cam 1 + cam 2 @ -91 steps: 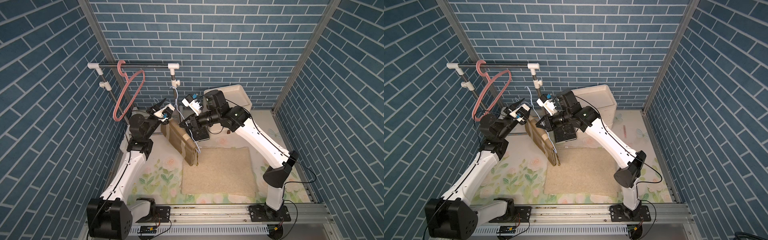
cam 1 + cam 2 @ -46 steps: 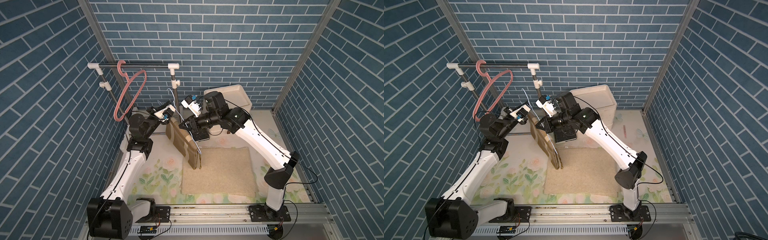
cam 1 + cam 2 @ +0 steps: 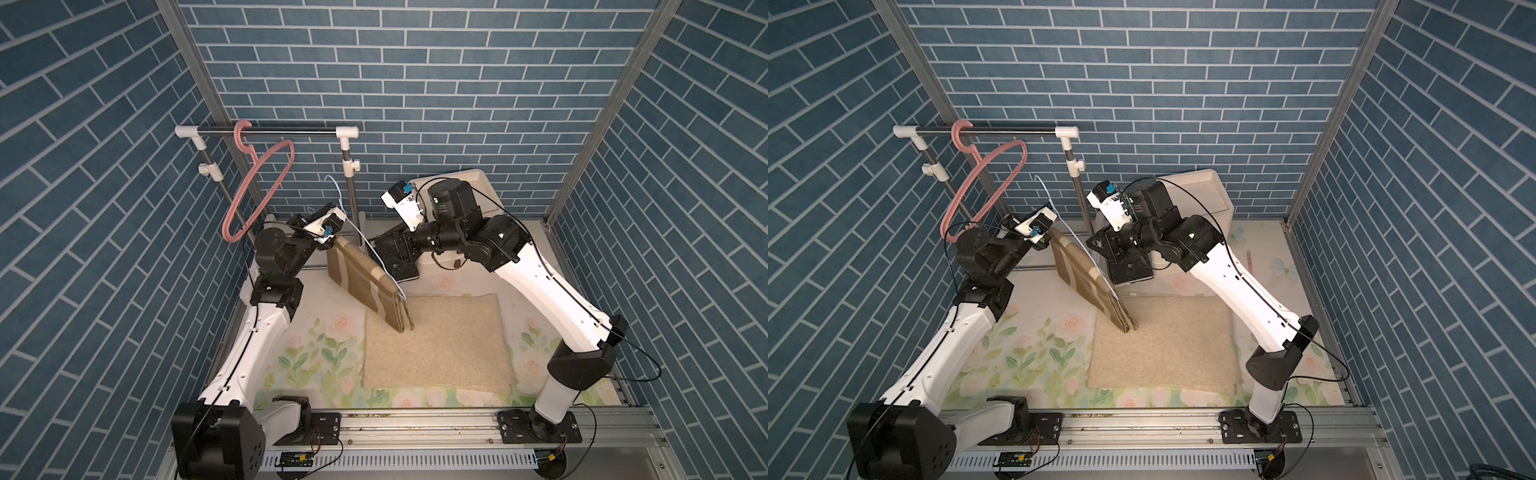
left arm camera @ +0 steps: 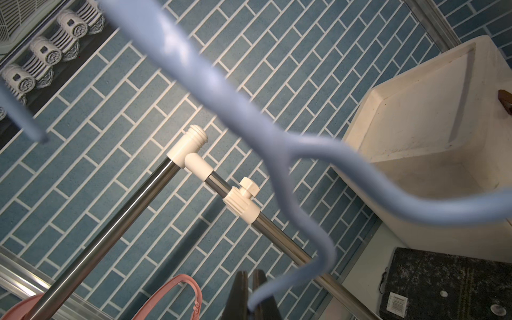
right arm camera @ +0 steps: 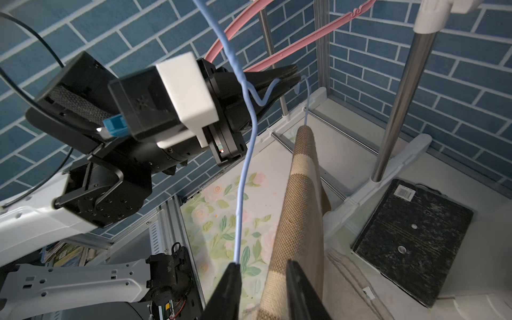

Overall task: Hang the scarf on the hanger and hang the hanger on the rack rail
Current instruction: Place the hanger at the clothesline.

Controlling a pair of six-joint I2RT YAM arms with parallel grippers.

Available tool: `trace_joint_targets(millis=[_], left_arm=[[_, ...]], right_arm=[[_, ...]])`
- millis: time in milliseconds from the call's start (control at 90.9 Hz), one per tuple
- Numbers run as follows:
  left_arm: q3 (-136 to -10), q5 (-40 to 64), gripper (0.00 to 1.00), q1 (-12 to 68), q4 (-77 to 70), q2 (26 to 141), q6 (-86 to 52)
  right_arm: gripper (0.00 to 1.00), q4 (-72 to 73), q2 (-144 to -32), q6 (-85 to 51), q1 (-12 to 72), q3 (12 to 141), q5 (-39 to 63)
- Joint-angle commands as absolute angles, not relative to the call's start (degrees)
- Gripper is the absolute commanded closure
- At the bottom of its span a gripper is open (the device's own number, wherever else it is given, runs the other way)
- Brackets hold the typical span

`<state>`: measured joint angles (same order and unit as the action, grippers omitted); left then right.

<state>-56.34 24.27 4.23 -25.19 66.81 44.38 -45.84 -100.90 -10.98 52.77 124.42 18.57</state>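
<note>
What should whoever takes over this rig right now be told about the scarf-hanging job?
Left gripper: shut on the blue hanger, holding it off the table.
Right gripper: open, jaws apart close by the scarf, clamping nothing.
Scarf: draped over the blue hanger, its lower end clear of the beige mat.
Pink hanger: bare, hooked on the rack rail.
Done: the scarf is on the hanger.
Left: probably hook the blue hanger onto the rail, then release.
</note>
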Motion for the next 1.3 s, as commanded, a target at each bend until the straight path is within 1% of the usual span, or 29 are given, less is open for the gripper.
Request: trace_joint_targets(millis=[0, 220, 440, 616, 770, 924, 1023, 1067, 1100, 1166, 1199, 1232, 1287], left_arm=[[-58.97, 22.89, 1.00, 3.79, -25.24, 65.37, 42.51], [-59.72, 22.22, 1.00, 3.78, -23.89, 65.50, 41.87], [-59.52, 21.65, 1.00, 3.80, -22.80, 65.12, 42.18], [-59.08, 21.57, 1.00, 3.82, -22.83, 64.67, 42.36], [-58.96, 21.46, 1.00, 3.78, -23.14, 64.77, 42.18], [-58.84, 21.27, 1.00, 3.78, -22.97, 64.86, 42.07], [-58.92, 21.13, 1.00, 3.79, -22.86, 64.86, 41.93], [-59.02, 21.03, 1.00, 3.76, -22.92, 64.81, 41.73], [-59.08, 20.94, 1.00, 3.80, -22.93, 64.79, 41.49], [-59.28, 20.72, 1.00, 3.78, -23.10, 64.83, 40.51], [-59.39, 20.62, 1.00, 3.74, -23.07, 64.78, 40.13], [-59.48, 20.61, 1.00, 3.77, -22.94, 64.73, 40.02], [-59.57, 20.49, 1.00, 3.83, -22.81, 64.84, 39.97]], right_arm=[[0.65, -49.40, -100.46, -6.76, 53.20, 123.17, 15.44], [0.50, -46.93, -100.22, -5.21, 55.44, 121.55, 16.78], [0.45, -41.86, -97.29, -6.24, 56.28, 118.21, 13.58], [0.37, -37.19, -93.71, -7.51, 56.73, 113.39, 11.58], [0.29, -36.71, -94.15, -7.41, 57.62, 112.35, 12.88], [0.25, -35.10, -93.81, -7.74, 57.95, 110.60, 12.39], [0.25, -33.03, -93.34, -8.44, 58.38, 107.34, 13.85], [0.26, -32.67, -93.41, -8.59, 58.61, 106.17, 13.69], [0.31, -32.57, -93.66, -8.72, 58.70, 105.41, 13.36], [0.47, -32.31, -94.15, -9.48, 58.80, 105.12, 12.91], [0.53, -32.08, -94.44, -9.83, 58.79, 105.21, 13.23], [0.60, -31.65, -94.57, -10.18, 58.94, 105.13, 13.72], [0.77, -31.11, -94.46, -10.42, 59.19, 104.94, 13.75]])
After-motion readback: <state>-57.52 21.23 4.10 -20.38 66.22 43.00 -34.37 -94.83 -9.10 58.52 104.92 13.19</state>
